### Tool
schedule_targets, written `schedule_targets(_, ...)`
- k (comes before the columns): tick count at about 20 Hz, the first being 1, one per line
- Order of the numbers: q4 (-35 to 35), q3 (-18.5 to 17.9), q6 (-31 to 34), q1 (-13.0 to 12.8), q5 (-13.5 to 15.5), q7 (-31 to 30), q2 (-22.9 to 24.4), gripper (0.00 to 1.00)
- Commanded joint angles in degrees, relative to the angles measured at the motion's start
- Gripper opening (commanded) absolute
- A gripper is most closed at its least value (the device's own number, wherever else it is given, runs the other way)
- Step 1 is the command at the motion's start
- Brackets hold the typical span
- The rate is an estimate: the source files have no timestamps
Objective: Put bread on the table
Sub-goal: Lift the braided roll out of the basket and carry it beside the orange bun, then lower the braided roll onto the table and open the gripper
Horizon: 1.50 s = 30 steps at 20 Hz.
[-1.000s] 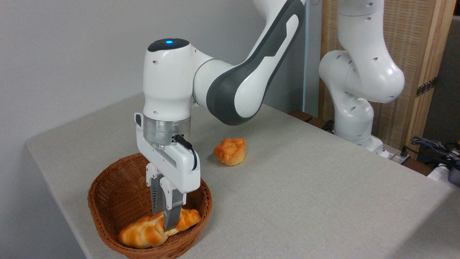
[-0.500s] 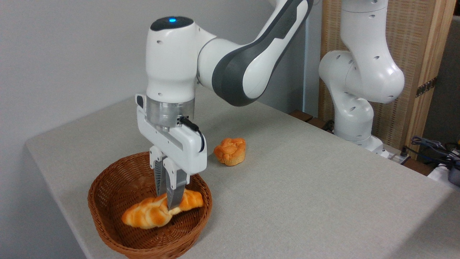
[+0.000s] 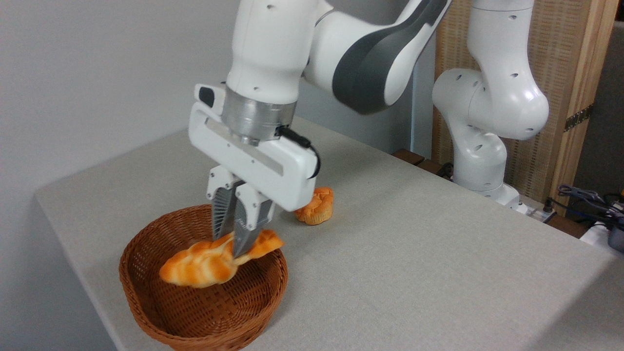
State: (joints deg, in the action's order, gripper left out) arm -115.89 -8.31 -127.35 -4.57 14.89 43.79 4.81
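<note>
My jaws: clamped on the bread point(image 3: 214, 263), lower left of frame | bread: hanging above the basket point(image 3: 146, 287), long axis slanting left-down | bare worktop point(image 3: 414, 253): lies right.

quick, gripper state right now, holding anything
Gripper: closed on the bread, pinched right of its middle, held over the basket.

The bread point(image 3: 207, 263) is golden-orange with paler cream streaks along its braid, and the small bun point(image 3: 319, 208) is plain orange. The woven basket point(image 3: 146, 287) is reddish brown, the table point(image 3: 414, 253) light grey-beige, the arm point(image 3: 370, 63) white with dark grey panels.
</note>
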Motion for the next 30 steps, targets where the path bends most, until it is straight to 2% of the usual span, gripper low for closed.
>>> schedule_targets(1,-1.53,-5.02,13.06,-2.8,-0.81,2.87,5.72,0.18)
schedule_targets(2,-2.58,-8.35,16.06,-5.77,-3.43,3.84,7.73,0.23)
schedule_targets(3,-4.07,-12.65,18.35,-10.32,-6.68,4.11,9.67,0.27)
schedule_targets(5,-7.41,-21.7,21.52,-20.34,-12.92,4.11,13.45,0.27)
schedule_targets(6,-7.95,-23.92,23.19,-23.17,-14.69,3.85,13.9,0.27)
schedule_targets(7,-8.13,-24.38,24.86,-24.16,-15.67,3.76,13.82,0.27)
schedule_targets(11,-11.19,-24.38,26.81,-24.26,-18.4,3.58,14.26,0.27)
schedule_targets(13,-12.69,-24.38,26.81,-24.43,-18.49,3.58,14.17,0.34)
schedule_targets(15,-13.66,-24.38,26.72,-24.61,-18.49,3.58,14.17,0.56)
schedule_targets(16,-13.75,-24.38,26.72,-24.61,-18.49,3.58,14.17,0.72)
schedule_targets(19,-13.75,-24.38,26.72,-24.61,-18.49,3.49,14.17,0.96)
schedule_targets(20,-13.75,-24.38,26.72,-24.61,-18.49,3.58,14.17,1.0)
schedule_targets(30,-13.75,-24.38,26.72,-24.61,-18.58,4.02,14.08,1.0)
